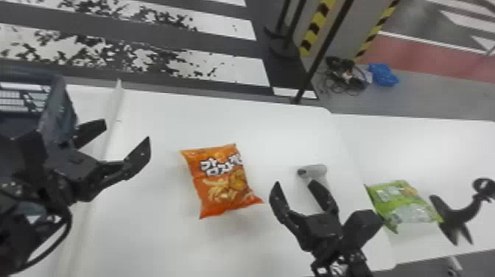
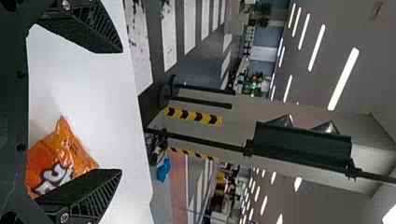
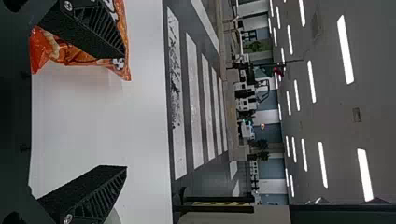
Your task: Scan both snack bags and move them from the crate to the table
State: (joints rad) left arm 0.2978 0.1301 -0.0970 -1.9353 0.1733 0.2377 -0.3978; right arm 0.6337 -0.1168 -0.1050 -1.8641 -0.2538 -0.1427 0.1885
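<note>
orange pillow-shaped snack bag [image 1: 221, 182] lies between your black left gripper [image 1: 127, 131] and black right gripper [image 1: 294, 182], both fingers apart; likely light, crushable: pinch an end gently.

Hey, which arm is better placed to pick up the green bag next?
Likely the right: the open right gripper is nearer the green bag, while the left gripper hangs near the crate, beyond the orange bag.

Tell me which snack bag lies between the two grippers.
The orange bag; the green bag lies to the right of the right gripper.
</note>
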